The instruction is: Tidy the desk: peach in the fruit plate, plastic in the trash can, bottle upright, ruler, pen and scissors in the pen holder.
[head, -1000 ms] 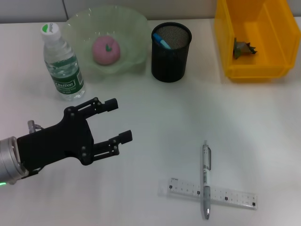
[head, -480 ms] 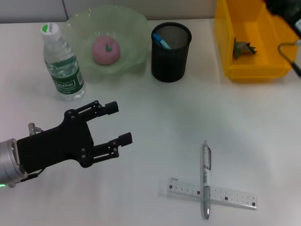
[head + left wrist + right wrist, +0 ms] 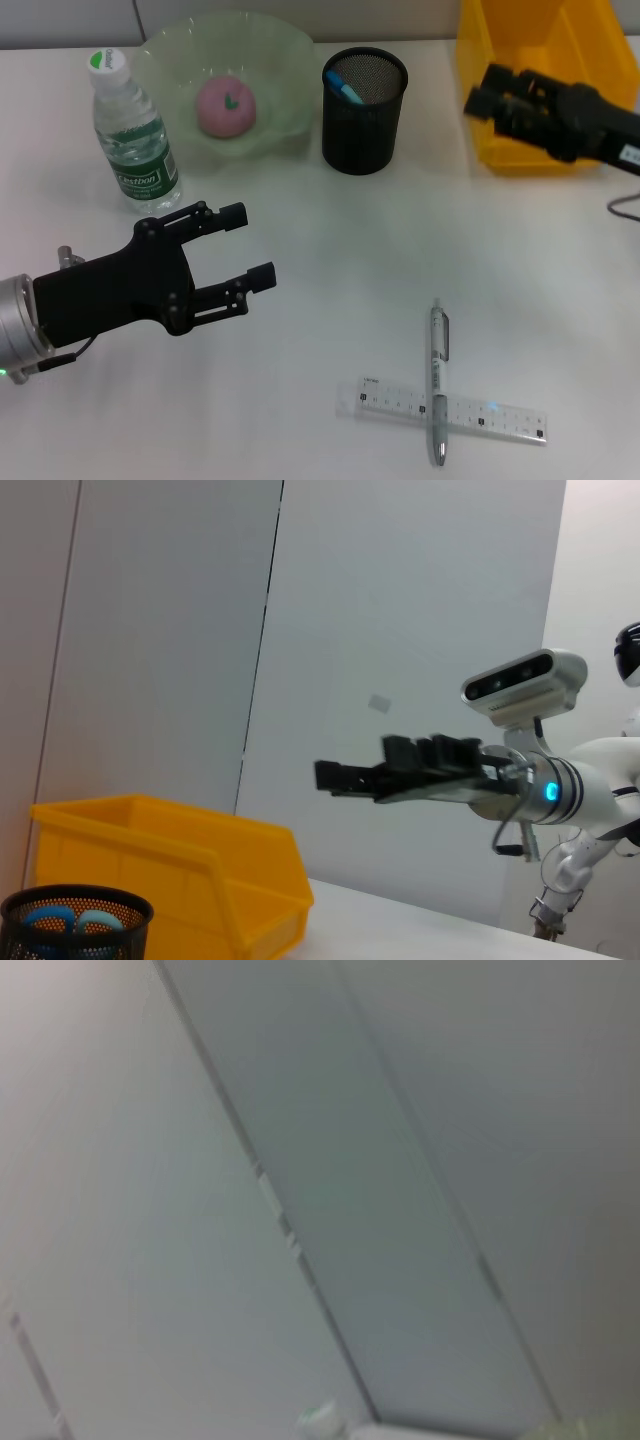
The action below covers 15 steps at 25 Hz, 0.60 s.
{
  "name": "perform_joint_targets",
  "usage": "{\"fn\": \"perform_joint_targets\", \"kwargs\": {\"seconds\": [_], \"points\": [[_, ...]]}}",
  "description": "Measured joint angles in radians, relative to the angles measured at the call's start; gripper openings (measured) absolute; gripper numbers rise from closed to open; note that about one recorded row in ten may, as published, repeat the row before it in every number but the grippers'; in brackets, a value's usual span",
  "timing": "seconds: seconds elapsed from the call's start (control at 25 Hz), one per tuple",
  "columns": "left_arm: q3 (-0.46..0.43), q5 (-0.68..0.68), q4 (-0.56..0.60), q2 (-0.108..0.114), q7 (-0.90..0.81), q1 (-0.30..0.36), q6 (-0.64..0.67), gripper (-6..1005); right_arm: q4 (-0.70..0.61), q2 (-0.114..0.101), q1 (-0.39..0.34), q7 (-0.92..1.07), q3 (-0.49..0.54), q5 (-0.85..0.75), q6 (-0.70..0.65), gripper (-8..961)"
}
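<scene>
Left gripper (image 3: 247, 245) hovers over the desk (image 3: 330, 230), fingers spread wide, nothing held. Bottle (image 3: 133, 135) sits just beyond it, upright; peach (image 3: 226, 105) is in the fruit plate (image 3: 275, 60) further out.

Pen holder (image 3: 364, 97) is past the left gripper's tips and off toward the right arm, with blue scissors handles (image 3: 341, 88) showing inside.

Remaining items: pen (image 3: 438, 380) lying across the ruler (image 3: 452, 410), touching, forming a cross. Pen's long axis runs roughly near–far from the robot; the ruler's runs side to side. From the left gripper they're well off toward the right arm's side and nearer the robot. From the right gripper (image 3: 490, 95) they're nearer the robot, only slightly toward the left arm.

Right gripper is raised in front of the yellow trash can (image 3: 520, 25); it's open and holds nothing. I'd judge the right arm better placed for the pen: top item, so first.
</scene>
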Motion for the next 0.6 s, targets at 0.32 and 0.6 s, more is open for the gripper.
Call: {"fn": "perform_joint_targets", "kwargs": {"seconds": [0.32,0.6], "points": [[0.002,0.021,0.005,0.000,-0.010,-0.001,0.006,775,-0.138,-0.004,-0.010,0.127,0.121,-0.321,-0.099,737],[0.018,0.078,0.023,0.020,-0.044,-0.023,0.033,775,-0.316,0.015,0.021,0.303,0.184,-0.605,-0.170,737]]}}
